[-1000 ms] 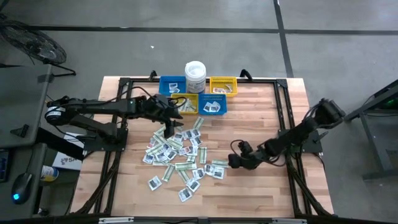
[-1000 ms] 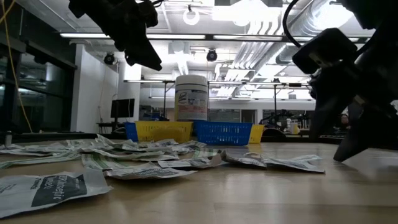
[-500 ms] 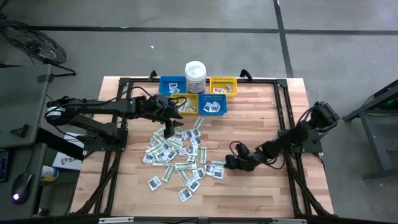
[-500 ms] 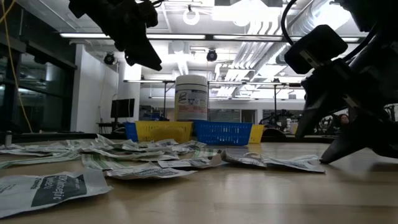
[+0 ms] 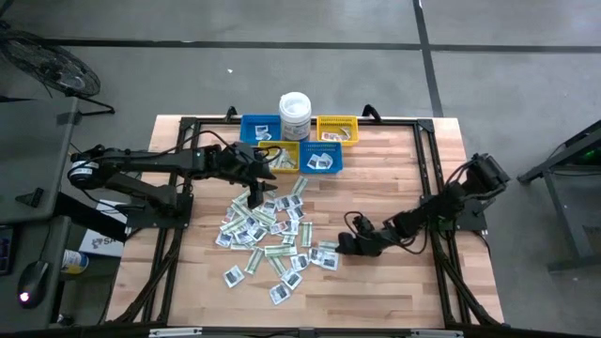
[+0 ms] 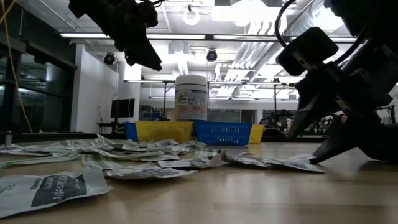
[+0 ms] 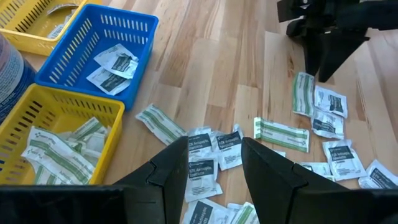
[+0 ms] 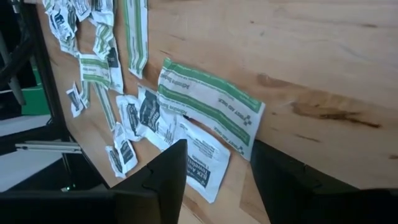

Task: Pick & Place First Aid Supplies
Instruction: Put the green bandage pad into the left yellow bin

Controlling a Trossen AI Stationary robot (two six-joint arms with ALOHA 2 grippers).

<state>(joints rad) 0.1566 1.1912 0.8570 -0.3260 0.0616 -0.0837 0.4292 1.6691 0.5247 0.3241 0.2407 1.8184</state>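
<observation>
Right at the near edge of the packet pile (image 5: pixel 268 237) the closest stuff is a few stray white square packets (image 5: pixel 232 275), lying flat on the counter (image 5: pixel 394 169), probably just where they got dumped. On the pile's right fringe sits the right gripper (image 5: pixel 340 246), down low with its fingers (image 8: pixel 163 180) spread either side of a green-and-white strip packet (image 8: pixel 208 106) and a white square packet (image 8: pixel 202 163) tucked partly under it. Nothing's pinched yet as far as I can tell, it looks lined up to close on that edge piece, which makes sense since edge packets are easier to peel off than ones buried in the heap.

Over the pile's far side hangs the left gripper (image 5: pixel 255 194), raised off the wood, fingers (image 7: pixel 169 177) apart and empty, pointing down at more packets. My guess is it's either waiting or picking its next target.

Beyond the pile are the bins: a blue bin (image 7: pixel 99 53) holding white squares, a yellow bin (image 7: pixel 59 140) holding green strips, so it's sorting by type. Behind them stands a white lidded tub (image 5: pixel 295 115), with another yellow bin (image 5: pixel 337 130) beside it.
</observation>
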